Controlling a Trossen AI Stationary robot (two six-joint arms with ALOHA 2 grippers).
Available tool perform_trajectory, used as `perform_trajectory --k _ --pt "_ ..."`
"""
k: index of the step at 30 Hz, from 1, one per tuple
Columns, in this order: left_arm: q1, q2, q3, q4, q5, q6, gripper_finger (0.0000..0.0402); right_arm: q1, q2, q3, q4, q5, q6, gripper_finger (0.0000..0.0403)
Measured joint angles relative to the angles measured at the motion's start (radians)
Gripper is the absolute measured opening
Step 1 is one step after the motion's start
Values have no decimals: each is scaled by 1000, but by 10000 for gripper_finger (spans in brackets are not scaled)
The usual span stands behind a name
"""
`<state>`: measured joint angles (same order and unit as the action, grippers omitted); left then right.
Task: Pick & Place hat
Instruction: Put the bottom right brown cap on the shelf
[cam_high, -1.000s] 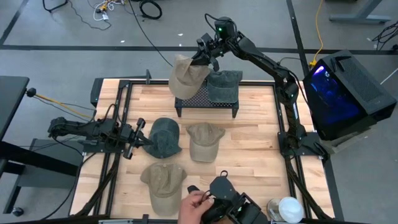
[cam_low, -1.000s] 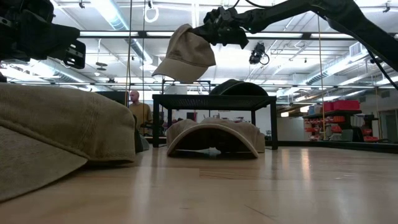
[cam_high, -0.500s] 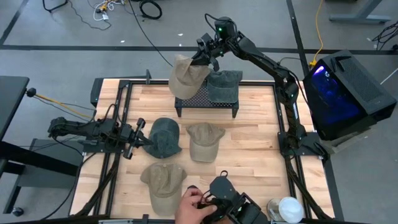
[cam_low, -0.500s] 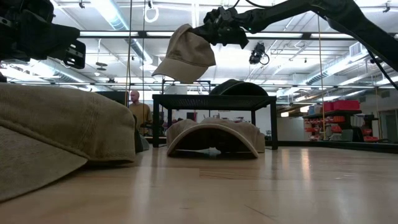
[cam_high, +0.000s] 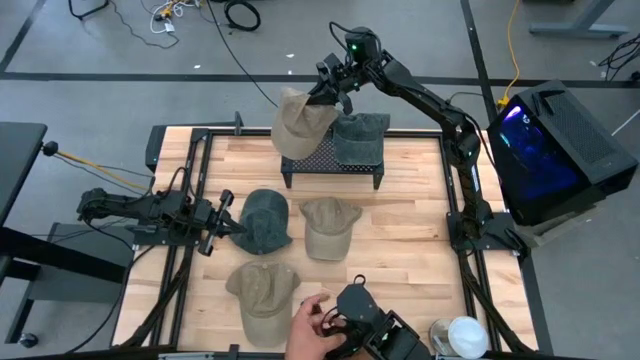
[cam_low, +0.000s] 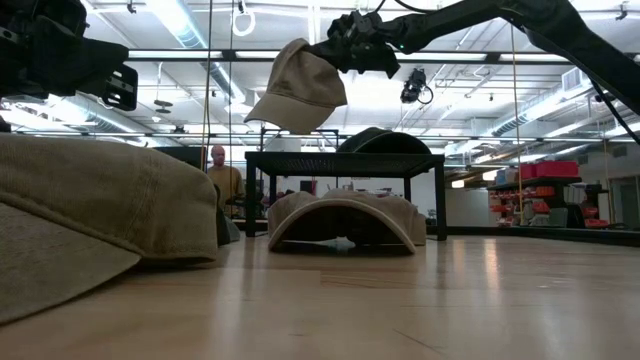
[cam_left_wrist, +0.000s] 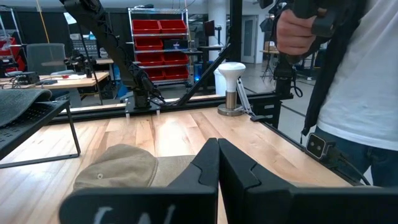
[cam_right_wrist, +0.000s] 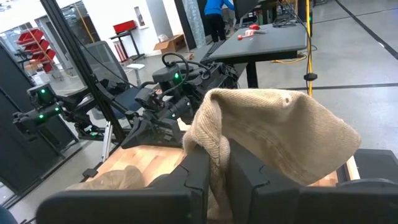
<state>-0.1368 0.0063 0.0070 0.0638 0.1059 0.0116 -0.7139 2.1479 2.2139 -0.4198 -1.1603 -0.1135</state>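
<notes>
My right gripper (cam_high: 322, 96) is shut on a tan hat (cam_high: 299, 122) held high above the left end of a black mesh stand (cam_high: 315, 160); the hat also shows in the low view (cam_low: 300, 88) and the right wrist view (cam_right_wrist: 273, 137). A grey-green hat (cam_high: 360, 138) lies on the stand's right half. A dark green hat (cam_high: 264, 220), a tan hat (cam_high: 329, 226) and another tan hat (cam_high: 263, 293) lie on the table. My left gripper (cam_high: 236, 226) is shut and empty, well above the table's left, next to the dark green hat. My right gripper pinches a bunched fold of the tan hat's crown edge (cam_right_wrist: 210, 144) between its two fingers. The fingers come level from the table's right. The hat hangs below and to the left of them, brim (cam_low: 285, 113) lowest, clear of the stand.
A person's hand (cam_high: 308, 322) holds a dark device at the table's near edge; the person's hand (cam_left_wrist: 298, 28) also shows in the left wrist view. A white-topped stand (cam_high: 462, 336) sits at the near right corner. A lit computer case (cam_high: 555, 150) stands off the right edge.
</notes>
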Motion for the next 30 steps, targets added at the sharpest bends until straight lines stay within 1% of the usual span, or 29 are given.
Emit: perform_trajectory --k 8,13,17,20,30 --pt "0 0 0 0 0 0 3 2 0 0 13 -52 31 36" --pt "0 0 0 0 0 0 3 -5 0 0 15 -135 53 36" --pt "0 0 0 0 0 0 3 -13 0 0 15 -147 53 36" --pt "0 0 0 0 0 0 3 -20 0 0 15 -181 53 36" --pt "0 0 0 0 0 0 3 -21 -1 0 22 -185 55 36"
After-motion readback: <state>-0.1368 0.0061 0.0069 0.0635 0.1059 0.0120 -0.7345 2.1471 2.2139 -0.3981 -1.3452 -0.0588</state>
